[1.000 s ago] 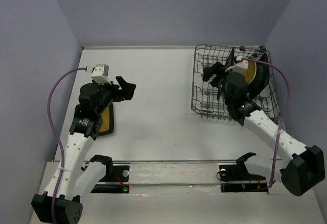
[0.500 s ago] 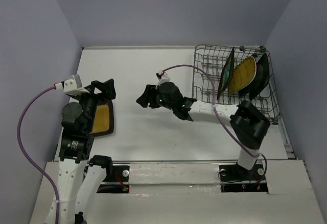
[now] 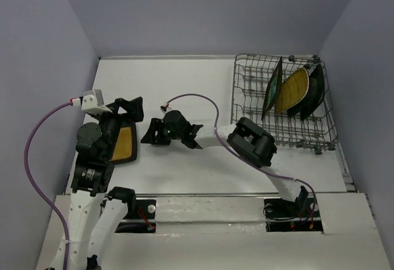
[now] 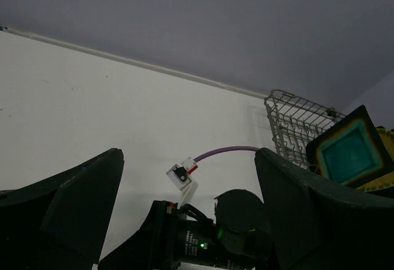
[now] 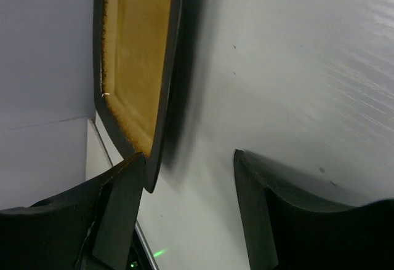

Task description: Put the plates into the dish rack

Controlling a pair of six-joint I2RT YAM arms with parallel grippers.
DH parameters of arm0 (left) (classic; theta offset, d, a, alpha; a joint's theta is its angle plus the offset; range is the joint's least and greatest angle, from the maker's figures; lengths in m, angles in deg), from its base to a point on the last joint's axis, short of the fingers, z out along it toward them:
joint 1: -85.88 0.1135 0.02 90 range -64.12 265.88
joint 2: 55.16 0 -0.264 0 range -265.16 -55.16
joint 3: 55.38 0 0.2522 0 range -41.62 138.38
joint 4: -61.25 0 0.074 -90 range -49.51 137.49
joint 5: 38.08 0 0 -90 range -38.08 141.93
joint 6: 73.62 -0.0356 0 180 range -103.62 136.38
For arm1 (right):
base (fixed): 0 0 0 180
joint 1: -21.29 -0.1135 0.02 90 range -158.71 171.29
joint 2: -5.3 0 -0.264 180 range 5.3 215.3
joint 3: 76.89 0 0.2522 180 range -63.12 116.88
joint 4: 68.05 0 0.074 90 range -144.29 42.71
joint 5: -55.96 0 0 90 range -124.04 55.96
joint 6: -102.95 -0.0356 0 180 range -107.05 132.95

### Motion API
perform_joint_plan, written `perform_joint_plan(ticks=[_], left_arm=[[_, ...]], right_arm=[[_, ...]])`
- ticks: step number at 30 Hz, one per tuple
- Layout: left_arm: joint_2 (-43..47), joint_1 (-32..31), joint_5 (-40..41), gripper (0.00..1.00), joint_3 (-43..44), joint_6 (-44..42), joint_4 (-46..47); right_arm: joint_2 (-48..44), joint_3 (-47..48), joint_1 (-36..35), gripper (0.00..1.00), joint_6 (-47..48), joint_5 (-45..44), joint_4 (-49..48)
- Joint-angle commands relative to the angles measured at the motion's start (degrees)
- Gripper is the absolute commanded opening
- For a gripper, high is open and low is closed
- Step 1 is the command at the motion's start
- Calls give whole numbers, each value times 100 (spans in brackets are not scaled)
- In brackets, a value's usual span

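Right claw (image 5: 188, 184) apart, empty: hangs over tabletop (image 5: 295, 67), faces mustard-centred plate (image 5: 132, 55) just ahead. Left claw (image 4: 191, 187) likewise apart, empty.

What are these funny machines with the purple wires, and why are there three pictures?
These are two robot arms bolted to a white table. One picture looks down from above; the other two come from cameras on the wrists, showing each arm's own dark fingers. A grey wire dish rack holds plates standing on edge. One mustard plate lies on the table near the left gripper. The right gripper points toward it. Both grippers are open, holding nothing.
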Motion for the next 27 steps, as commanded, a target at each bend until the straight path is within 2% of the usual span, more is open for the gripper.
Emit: perform_joint_plan(ticks=[1,6,11,18,23,24,27], left_arm=[[33,-68,-108,99,66,-111,196],[60,-138,-108,99,66,-146,188],[138,-147,-108,99,66,-155,188],[165,-191,-143,99,66,-181,188],[165,-253,-169,99,58,-208,214],[165,-253,-169,99,66,-217,214],[165,-270,-169,99,66,-217,205]], right_arm=[[502,672,-88,65,-655,787,-344],[1178,1235,-89,65,-1104,1147,-379],[1540,1735,-141,60,-1482,1218,-388],[1997,2509,-308,59,-1685,867,130],[2217,2625,-370,57,-2062,683,219],[2243,2511,-370,48,-2149,665,201],[2165,2300,-370,34,-2273,578,-9]])
